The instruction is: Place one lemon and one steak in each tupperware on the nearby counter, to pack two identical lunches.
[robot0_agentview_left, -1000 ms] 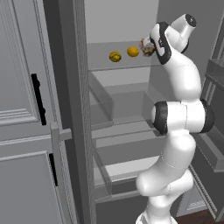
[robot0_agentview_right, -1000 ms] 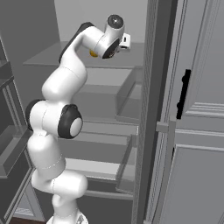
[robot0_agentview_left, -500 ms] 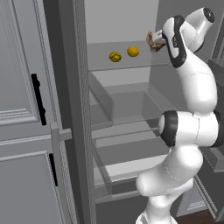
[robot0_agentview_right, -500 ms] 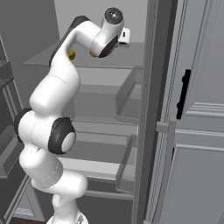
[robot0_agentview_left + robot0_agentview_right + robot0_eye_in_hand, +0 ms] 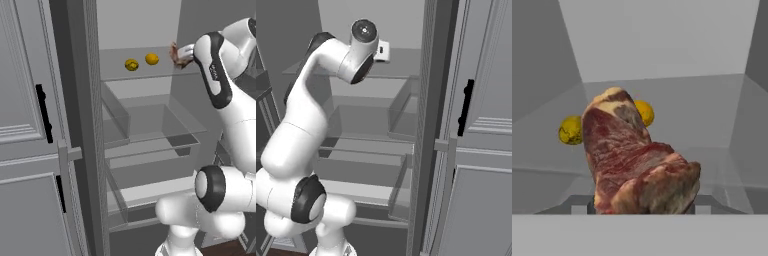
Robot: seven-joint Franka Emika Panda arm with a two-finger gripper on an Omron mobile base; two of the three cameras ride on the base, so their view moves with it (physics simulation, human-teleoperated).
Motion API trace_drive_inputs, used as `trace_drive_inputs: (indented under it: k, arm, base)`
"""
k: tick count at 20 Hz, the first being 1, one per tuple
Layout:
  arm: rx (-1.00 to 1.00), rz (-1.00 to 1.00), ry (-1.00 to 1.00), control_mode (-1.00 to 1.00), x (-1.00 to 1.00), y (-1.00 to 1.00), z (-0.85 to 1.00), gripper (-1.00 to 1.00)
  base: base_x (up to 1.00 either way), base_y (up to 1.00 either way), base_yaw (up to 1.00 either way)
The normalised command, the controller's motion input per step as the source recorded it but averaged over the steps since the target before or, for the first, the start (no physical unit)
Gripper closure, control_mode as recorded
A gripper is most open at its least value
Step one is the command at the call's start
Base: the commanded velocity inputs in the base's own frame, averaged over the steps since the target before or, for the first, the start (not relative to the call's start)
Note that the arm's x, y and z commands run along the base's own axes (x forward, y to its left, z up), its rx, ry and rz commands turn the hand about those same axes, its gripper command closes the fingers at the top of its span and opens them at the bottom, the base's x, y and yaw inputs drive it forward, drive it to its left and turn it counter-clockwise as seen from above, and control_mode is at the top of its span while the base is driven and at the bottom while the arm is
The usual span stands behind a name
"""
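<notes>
The steak [image 5: 637, 160] is brownish-red with a pale fat edge, and it stands between the jaws of the gripper [image 5: 179, 55], which are closed on it. In the hand view the meat rises from the bottom and the grey fingertips still show, one on each side of its base. In the left base view the steak [image 5: 174, 53] is a small brown piece at the end of the arm, above the right end of the top shelf [image 5: 150, 74] of the open fridge. I cannot tell if it touches the shelf.

Two lemons lie on this same shelf, to the left of the steak. The dull lemon [image 5: 131, 64] with dark marks is further from the steak, and the orange-yellow lemon [image 5: 152, 59] is between them, a little deeper on the shelf. The two lemons are near each other but apart. In the hand view the dull lemon [image 5: 571, 130] shows left of the steak, and the orange-yellow lemon [image 5: 644, 113] is partly hidden behind its upper edge.

Below the shelf there are clear drawers [image 5: 150, 135]. The door [image 5: 30, 150] with a black handle stands left of the shelf.
</notes>
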Motion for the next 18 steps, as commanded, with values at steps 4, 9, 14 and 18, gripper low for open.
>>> trace_drive_inputs:
  k: [4, 9, 14, 18]
  arm:
    - [-0.1, 0.0, 0.29, -1.0, -1.0, 0.34, -0.05, 1.0]
    - [-0.1, 0.0, 0.44, -1.0, -0.96, 0.16, -0.13, 1.0]
    - [-0.04, -0.01, 0.41, -1.0, -0.95, 0.0, -0.16, 1.0]
    - [0.0, 0.0, 0.01, -1.0, -0.92, 0.0, -0.6, 1.0]
  base:
    - [0.0, 0.0, 0.0]
    - [0.0, 0.0, 0.0]
    - [0.0, 0.0, 0.0]
    - [0.0, 0.0, 0.0]
